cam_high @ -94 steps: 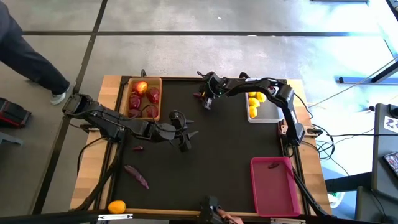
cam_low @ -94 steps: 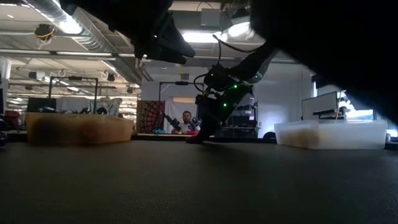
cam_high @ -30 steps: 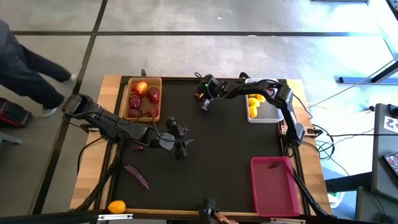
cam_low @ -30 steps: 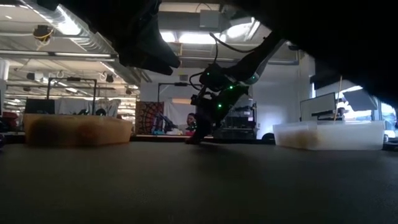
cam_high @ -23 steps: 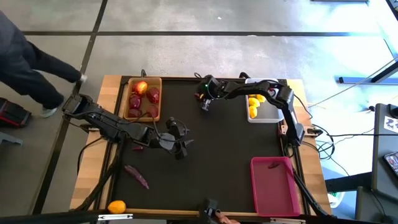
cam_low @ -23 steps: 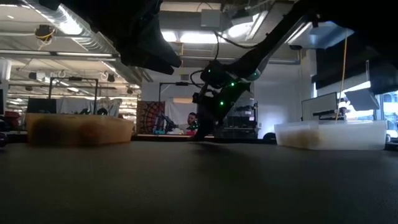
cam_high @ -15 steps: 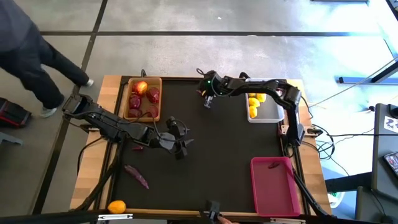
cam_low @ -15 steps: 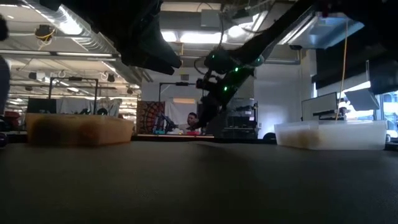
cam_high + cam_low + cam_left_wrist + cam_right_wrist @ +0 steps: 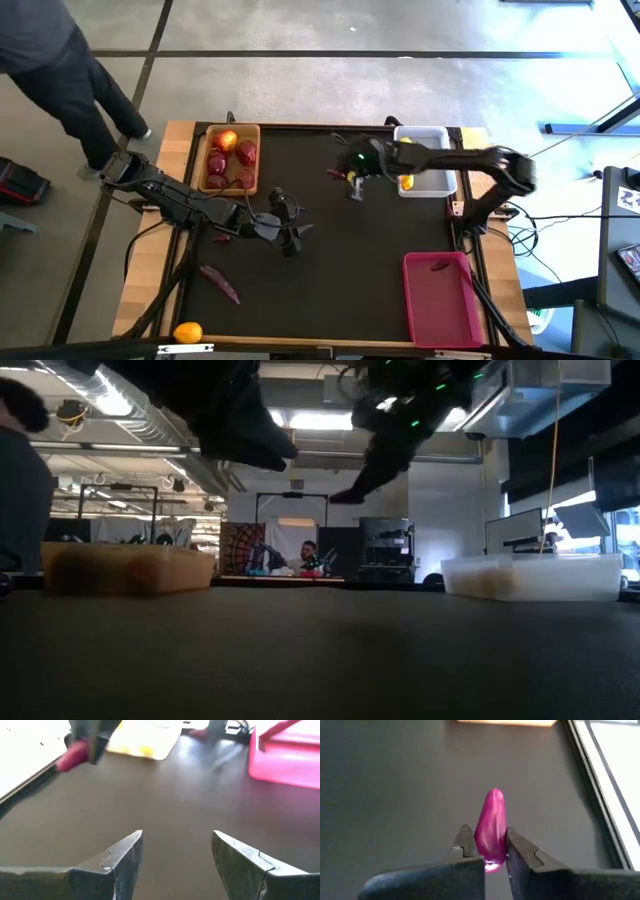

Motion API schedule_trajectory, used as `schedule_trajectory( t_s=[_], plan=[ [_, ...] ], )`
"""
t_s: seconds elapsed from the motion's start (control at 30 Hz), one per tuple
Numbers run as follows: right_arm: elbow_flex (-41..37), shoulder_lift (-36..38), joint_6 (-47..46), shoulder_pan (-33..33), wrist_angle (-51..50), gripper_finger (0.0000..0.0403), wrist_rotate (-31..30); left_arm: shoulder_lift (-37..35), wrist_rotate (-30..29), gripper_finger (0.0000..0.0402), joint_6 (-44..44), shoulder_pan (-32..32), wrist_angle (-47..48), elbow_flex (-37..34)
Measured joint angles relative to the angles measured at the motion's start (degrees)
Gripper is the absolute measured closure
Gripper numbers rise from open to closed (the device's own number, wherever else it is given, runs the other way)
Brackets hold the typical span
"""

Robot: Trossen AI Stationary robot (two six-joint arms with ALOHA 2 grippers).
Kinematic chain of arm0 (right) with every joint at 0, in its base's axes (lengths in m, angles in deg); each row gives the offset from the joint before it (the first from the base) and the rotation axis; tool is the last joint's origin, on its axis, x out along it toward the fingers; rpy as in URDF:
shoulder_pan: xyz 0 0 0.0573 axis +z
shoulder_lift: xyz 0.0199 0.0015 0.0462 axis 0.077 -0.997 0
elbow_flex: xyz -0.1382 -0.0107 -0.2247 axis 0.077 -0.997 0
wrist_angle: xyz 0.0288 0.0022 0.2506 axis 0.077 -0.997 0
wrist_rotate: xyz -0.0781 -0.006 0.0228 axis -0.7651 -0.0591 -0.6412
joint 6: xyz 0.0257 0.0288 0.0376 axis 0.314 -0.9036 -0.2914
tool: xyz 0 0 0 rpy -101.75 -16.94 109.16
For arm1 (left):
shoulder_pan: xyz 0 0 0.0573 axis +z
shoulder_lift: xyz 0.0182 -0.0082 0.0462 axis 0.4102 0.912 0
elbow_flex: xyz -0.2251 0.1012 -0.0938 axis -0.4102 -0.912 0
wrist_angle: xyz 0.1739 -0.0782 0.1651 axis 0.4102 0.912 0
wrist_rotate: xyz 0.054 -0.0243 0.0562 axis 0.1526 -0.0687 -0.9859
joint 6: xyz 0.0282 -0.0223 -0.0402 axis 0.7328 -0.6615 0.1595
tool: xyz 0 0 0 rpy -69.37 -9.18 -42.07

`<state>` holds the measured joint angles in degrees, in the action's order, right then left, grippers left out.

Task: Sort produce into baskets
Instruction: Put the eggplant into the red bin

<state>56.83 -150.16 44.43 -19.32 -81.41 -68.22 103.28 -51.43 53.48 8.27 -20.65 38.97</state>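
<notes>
Right wrist view: the right end effector (image 9: 485, 851) pinches a purple-red elongated piece (image 9: 491, 829) between its two fingers, pressed against its sides, raised above the dark counter (image 9: 395, 795). From above, this end effector (image 9: 352, 181) hangs just beside the white basket (image 9: 432, 136), which holds yellow fruits. The left end effector (image 9: 175, 851) has its fingers spread wide with nothing between them, low over the counter's middle (image 9: 288, 232). Another purple-red piece (image 9: 220, 283) lies near the counter's left edge.
</notes>
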Motion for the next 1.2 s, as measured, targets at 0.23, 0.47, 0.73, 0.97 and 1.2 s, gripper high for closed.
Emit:
schedule_trajectory(
  t_s=[0.23,0.47,0.73,0.97,1.2],
  plan=[
    [-14.8,13.55,-5.32,8.57,8.3,0.0374,-0.37,0.0,-0.06,0.0172,4.45,0.12,-8.45,0.0],
    [-20.93,18.69,-9.5,19.06,15.41,0.0375,-3.07,1.04,0.09,0.0172,8.0,0.25,-17.36,0.0],
    [-20.97,18.49,-9.37,27.63,21.79,0.0375,-9.08,7.54,5.98,0.0172,9.31,0.29,-30.64,0.0],
    [-21.03,17.56,-9.53,28.54,23.34,0.0375,-9.4,9.51,12.03,0.0173,9.63,0.44,-36.96,0.16],
    [-20.94,16.92,-9.35,28.53,27.21,0.0375,-8.96,10.71,12.31,0.0219,9.58,1.02,-36.74,0.5]
  ],
)
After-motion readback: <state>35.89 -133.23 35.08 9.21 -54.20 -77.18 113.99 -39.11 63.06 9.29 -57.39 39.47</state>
